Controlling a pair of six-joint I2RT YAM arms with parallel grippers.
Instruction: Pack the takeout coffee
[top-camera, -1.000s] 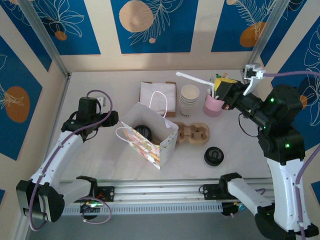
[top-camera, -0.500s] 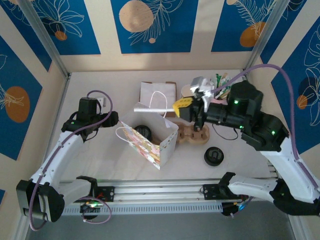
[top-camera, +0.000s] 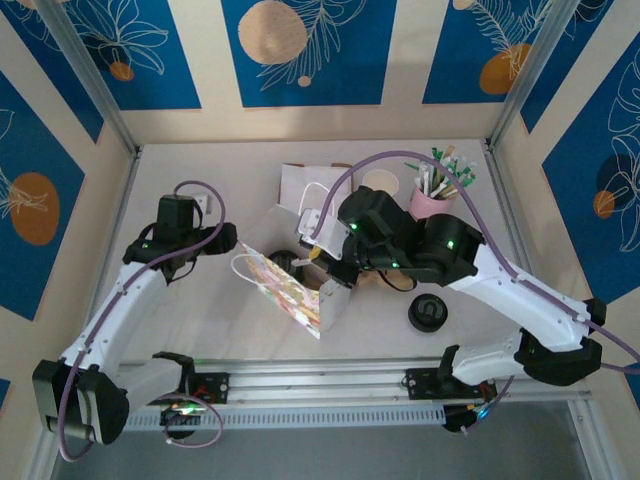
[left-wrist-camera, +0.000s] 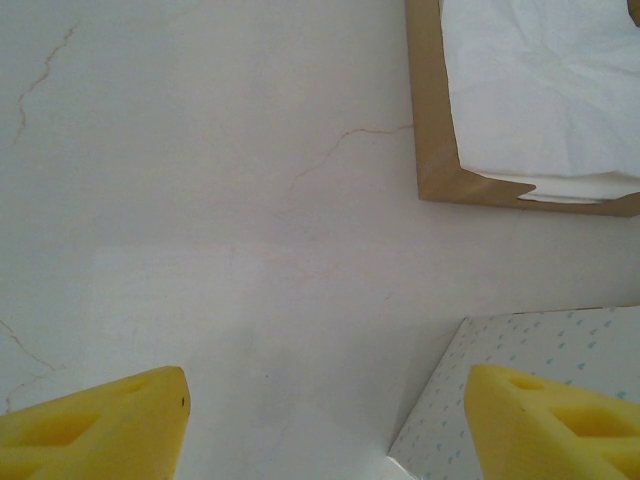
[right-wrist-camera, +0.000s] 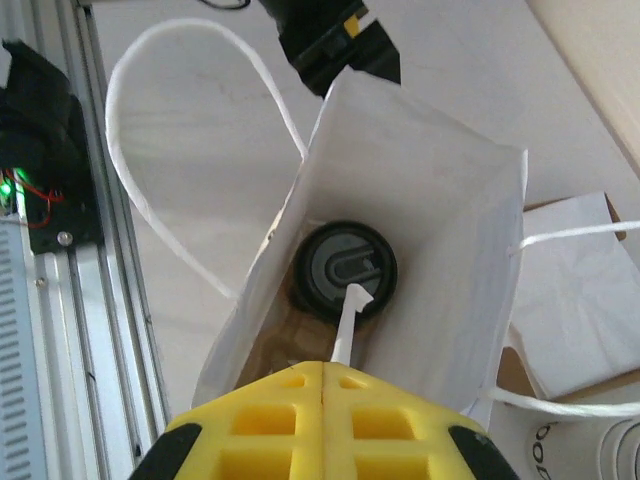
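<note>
Black-lidded takeout coffee (right-wrist-camera: 345, 270) beneath the right gripper (right-wrist-camera: 323, 372), clenched on a white stirrer (right-wrist-camera: 345, 318), is likely light and crushable: hold under its rim. The left gripper (left-wrist-camera: 325, 425) is released.

Cream walls (top-camera: 205, 60) with blue leaf-print panels (top-camera: 340, 60) enclose the white table (top-camera: 200, 165) left, right and far; metal posts (top-camera: 90, 75) at corners.

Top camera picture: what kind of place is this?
Probably a robot test booth set up like a coffee counter: blue patterned wall panels box in a white table, with a paper bag holding the takeout coffee and a pink cup of stirrers.
</note>
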